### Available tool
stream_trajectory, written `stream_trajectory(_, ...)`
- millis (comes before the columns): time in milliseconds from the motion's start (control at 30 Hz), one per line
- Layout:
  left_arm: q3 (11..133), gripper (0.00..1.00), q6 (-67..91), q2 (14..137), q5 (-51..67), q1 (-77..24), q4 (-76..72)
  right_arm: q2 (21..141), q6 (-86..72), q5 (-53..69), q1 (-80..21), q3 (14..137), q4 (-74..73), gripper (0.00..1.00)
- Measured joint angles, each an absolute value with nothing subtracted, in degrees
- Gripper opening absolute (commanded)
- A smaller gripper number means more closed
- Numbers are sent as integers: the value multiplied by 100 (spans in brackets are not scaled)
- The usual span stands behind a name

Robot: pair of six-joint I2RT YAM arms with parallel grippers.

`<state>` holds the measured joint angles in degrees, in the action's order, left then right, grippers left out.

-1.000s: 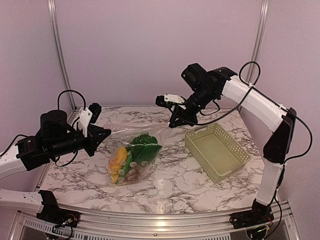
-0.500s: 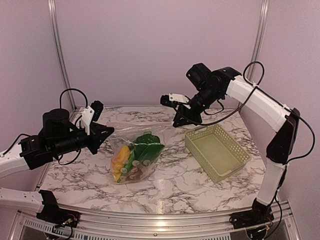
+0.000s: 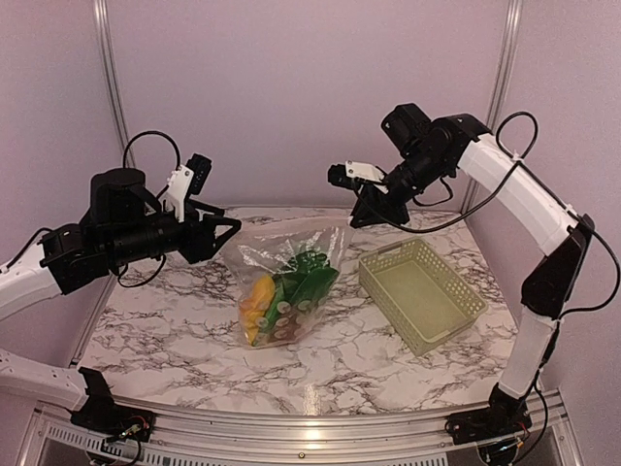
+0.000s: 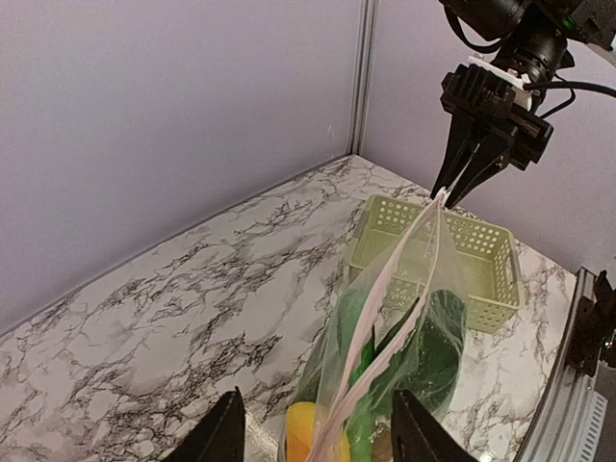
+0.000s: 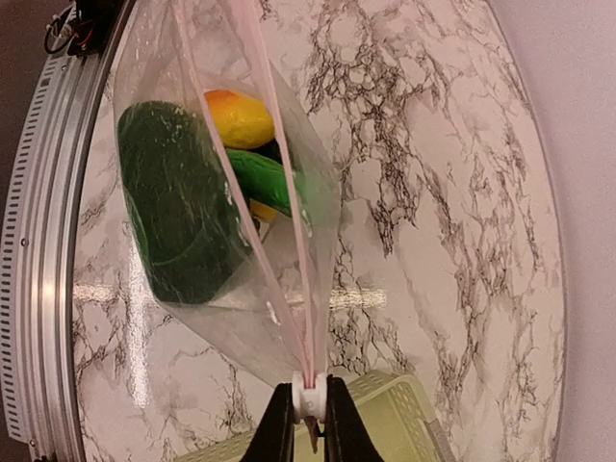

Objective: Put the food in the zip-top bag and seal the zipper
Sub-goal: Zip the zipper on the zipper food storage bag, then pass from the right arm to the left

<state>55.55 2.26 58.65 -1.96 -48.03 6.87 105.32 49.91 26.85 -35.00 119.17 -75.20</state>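
The right gripper [image 5: 308, 428] is pinched shut on the whitish slider tab [image 5: 308, 397] at the end of the zipper [image 5: 304, 351]. From that pinch the zip-top bag [image 5: 207, 289] stretches away. It is clear, crinkly plastic, and its two pinkish strips meet at the tab and spread apart farther off. Inside is the food: a dark green leafy vegetable [image 5: 173, 202] and, beyond it, an orange-yellow piece [image 5: 239, 117].

The left gripper [image 4: 318, 428] stands wide open and holds nothing. The bag's other end lies between its spread fingers [image 4: 223, 433].

Below both tools is a white marble-patterned table [image 3: 388, 374] with dark veins. A pale green lattice basket [image 3: 422, 291] sits just beneath the right gripper. Plain lilac walls [image 3: 291, 97] with metal posts [image 3: 112, 97] close off the back.

Only the overhead view shows both arms raised and the bag's bottom apparently resting on the table. Both wrist views show the pinch on the tab.
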Motion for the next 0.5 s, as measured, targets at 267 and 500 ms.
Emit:
stream_trajectory(267, 7607, 76, -10, 6910, 224, -4875, 1439, 10512, 4952, 2502, -3721, 12573, -7607, 10)
stream_trajectory(500, 8700, 80, -108, 8182, 626, -5214, 1577, 10508, 4908, 2390, -3922, 12573, -7620, 10)
